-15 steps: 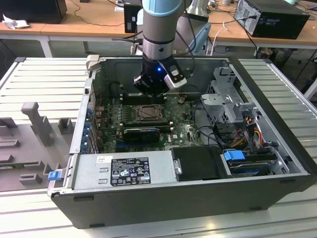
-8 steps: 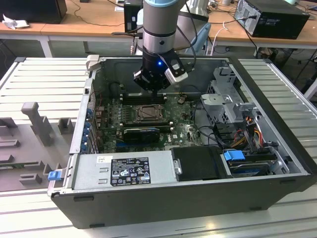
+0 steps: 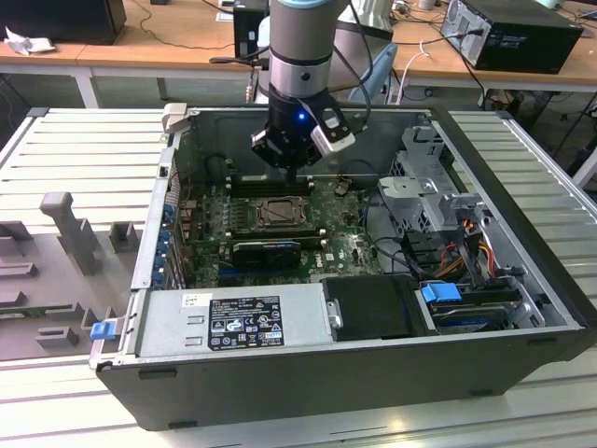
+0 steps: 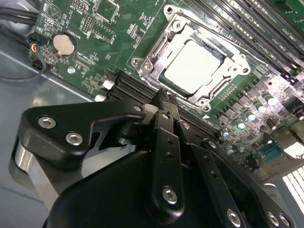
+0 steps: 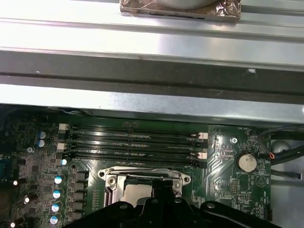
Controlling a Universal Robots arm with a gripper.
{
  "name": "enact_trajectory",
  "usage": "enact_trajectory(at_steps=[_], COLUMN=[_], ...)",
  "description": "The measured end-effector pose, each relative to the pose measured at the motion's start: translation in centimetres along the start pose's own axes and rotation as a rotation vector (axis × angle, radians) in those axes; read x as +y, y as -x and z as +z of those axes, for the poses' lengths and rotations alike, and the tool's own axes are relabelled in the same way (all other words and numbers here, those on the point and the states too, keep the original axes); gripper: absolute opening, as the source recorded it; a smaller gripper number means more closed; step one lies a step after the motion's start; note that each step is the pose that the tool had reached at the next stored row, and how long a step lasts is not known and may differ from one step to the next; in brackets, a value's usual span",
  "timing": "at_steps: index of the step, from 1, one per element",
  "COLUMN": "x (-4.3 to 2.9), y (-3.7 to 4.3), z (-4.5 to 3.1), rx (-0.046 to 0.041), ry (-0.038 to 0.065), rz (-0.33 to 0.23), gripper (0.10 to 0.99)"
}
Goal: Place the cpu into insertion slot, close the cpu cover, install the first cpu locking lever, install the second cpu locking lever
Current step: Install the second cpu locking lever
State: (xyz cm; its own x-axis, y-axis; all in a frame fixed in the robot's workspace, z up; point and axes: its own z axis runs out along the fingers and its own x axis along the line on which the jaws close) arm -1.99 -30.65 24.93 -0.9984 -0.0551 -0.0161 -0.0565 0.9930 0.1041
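Inside the insertion slot [image 4: 192, 64] lies the cpu [image 4: 195, 66], framed by the cpu cover [image 4: 156, 47]. Just beside the slot, the gripper [image 4: 164, 97] has its fingers pressed together, holding nothing. The gripper's body hides part of the slot in the first wrist view.

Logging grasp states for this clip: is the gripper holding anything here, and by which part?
Nothing is held. The gripper is shut and empty above the board; the cpu already lies in the insertion slot.
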Motion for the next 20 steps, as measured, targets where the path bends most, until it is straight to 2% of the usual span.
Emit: enact_trajectory(at_steps=[2,7,9,10,15,20], x=[0.03,-0.34,-0.75,-0.97,-1.70,-1.96], y=[0.01,-0.01,-0.03,-0.05,-0.09,-0.11], z=[-0.31,-0.30,-0.24,-0.21,-0.17,-0.13], rx=[0.0003,0.0018,0.0149,0.0159,0.0164,0.0165], ry=[0.000,0.000,0.001,0.001,0.001,0.001], rz=[0.000,0.000,0.002,0.002,0.002,0.002], gripper=[0.106,0.106,0.106,0.106,0.106,0.106])
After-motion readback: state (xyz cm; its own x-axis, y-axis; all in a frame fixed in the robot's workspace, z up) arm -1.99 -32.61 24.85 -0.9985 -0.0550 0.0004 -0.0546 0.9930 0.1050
